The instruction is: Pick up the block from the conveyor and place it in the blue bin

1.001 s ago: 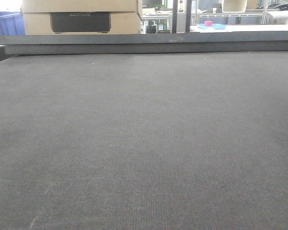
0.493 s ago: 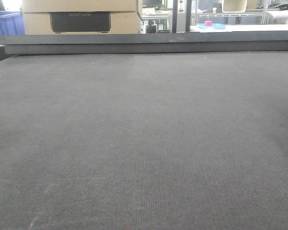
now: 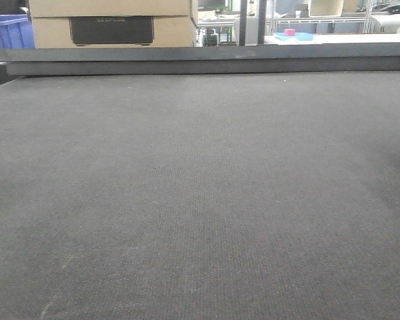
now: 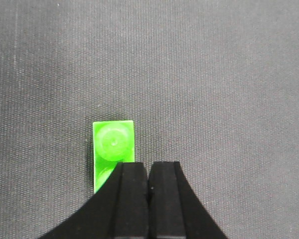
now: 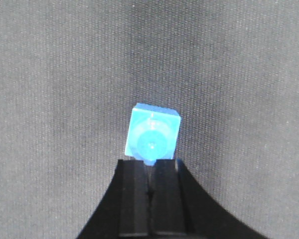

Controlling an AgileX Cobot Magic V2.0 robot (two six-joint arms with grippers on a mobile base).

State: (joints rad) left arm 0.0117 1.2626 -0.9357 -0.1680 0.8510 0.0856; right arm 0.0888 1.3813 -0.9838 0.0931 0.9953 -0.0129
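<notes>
The conveyor (image 3: 200,200) is a wide dark grey woven belt with a raised rail (image 3: 200,60) along its far edge. The blue bin (image 3: 10,33) stands beyond the rail at the far left. In the left wrist view a green block (image 4: 113,147) lies flat on the belt, its near end hidden under the left finger. My left gripper (image 4: 149,167) is shut beside it with nothing between the pads. In the right wrist view my right gripper (image 5: 149,163) is shut above the near edge of a blue block (image 5: 152,134) on the belt, with nothing held. Neither gripper shows in the front view.
A cardboard box (image 3: 113,23) with a dark panel stands behind the rail next to the bin. Far back on the right, a small pink object (image 3: 290,32) rests on a white table among metal frames.
A dark shape has come into view above the blue bin at the top left. The belt in the front view looks the same.
</notes>
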